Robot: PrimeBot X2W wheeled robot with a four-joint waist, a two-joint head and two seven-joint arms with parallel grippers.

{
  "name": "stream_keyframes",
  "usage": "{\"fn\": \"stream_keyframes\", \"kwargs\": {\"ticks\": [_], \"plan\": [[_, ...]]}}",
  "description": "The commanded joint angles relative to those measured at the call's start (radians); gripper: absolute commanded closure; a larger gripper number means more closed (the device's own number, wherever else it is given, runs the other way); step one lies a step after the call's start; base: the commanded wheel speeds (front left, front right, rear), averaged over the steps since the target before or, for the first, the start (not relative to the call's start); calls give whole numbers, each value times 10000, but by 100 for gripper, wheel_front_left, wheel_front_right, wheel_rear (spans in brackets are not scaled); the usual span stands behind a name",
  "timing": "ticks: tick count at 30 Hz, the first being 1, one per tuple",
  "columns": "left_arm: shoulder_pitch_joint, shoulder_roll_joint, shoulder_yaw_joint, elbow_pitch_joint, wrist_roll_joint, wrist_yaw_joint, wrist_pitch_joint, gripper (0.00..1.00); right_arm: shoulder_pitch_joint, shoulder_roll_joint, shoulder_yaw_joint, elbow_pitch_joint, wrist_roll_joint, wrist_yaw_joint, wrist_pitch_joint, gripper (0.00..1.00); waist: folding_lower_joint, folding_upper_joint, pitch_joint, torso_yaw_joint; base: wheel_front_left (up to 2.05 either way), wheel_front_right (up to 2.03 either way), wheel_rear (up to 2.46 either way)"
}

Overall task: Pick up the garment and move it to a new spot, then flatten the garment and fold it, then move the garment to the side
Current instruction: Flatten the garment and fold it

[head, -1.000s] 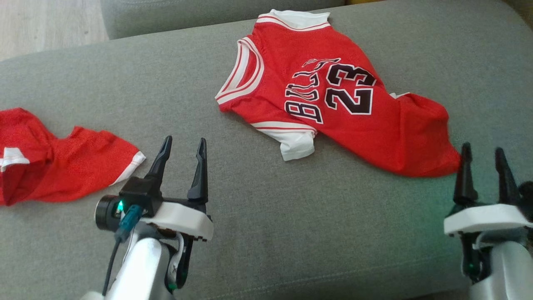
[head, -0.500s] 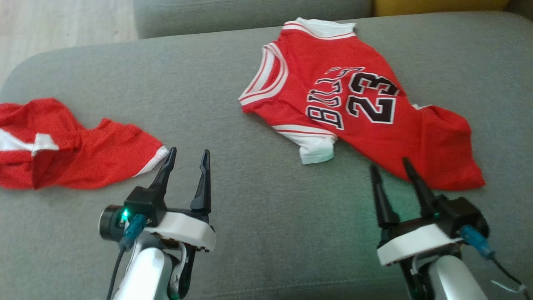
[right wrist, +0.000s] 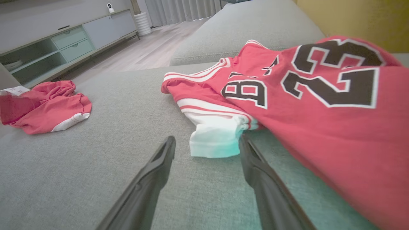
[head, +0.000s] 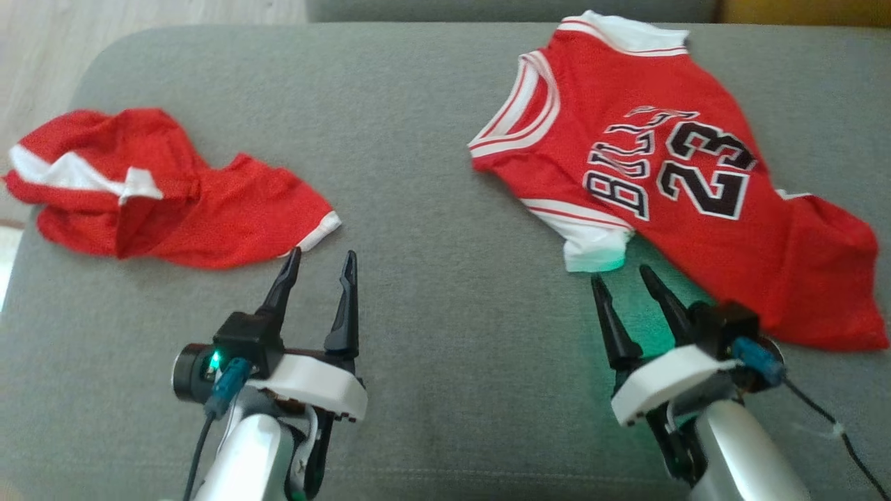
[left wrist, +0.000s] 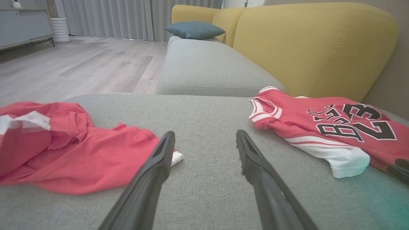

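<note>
Both the left tool (head: 323, 252) and right tool (head: 619, 273) gape wide, empty (right's tips beside the jersey (head: 679, 174)).

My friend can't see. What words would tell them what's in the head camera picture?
A red number 23 jersey lies at the upper right of a grey sofa cushion, a crumpled red garment at the left. Two open grippers point up from the bottom: the left gripper near the crumpled garment, the right gripper just short of the jersey's white sleeve.
</note>
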Motion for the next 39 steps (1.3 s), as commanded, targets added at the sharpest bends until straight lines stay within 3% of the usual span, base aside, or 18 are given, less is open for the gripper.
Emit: {"fn": "stream_keyframes", "kwargs": {"ticks": [1, 14, 15, 16, 23, 31, 36, 39], "plan": [[-479, 70, 211, -324, -72, 79, -61, 0, -531, -39, 235, 36, 141, 65, -23, 0, 0, -1, 204, 265, 0, 0, 0], [-613, 70, 178, -331, 15, 45, -61, 0, -2019, -39, -765, 2677, 58, 65, -429, 0, 0, -1, 532, 818, 0, 0, 0], [-619, 70, 175, -328, 20, 47, -61, 0, -2107, -39, -717, 2851, 146, 65, -428, 35, 0, -1, 537, 829, 0, 0, 0], [-628, 70, 172, -324, 24, 50, -61, 0, -2199, -39, -647, 2993, 215, 65, -463, 100, 0, -1, 541, 835, 0, 0, 0], [-665, 70, 170, -259, 40, 66, -61, 0, -2611, -39, 842, 2931, 1078, 65, -855, 100, 0, -1, 452, 770, 0, 0, 0], [-579, 70, 217, -189, 23, 78, -61, 0, -2765, -39, 3152, 993, 2792, 65, -1144, 100, 0, -1, 133, 581, 0, 0, 0], [-444, 70, 279, -201, 34, 88, -61, 0, -2555, -39, 3298, -76, 3803, 65, -1211, 100, 0, -1, -5, 458, 0, 0, 0], [-389, 70, 319, -230, 38, 84, -61, 0, -2312, -39, 3002, 292, 3646, 65, -901, 100, 0, -1, -20, 355, 0, 0, 0]]}}
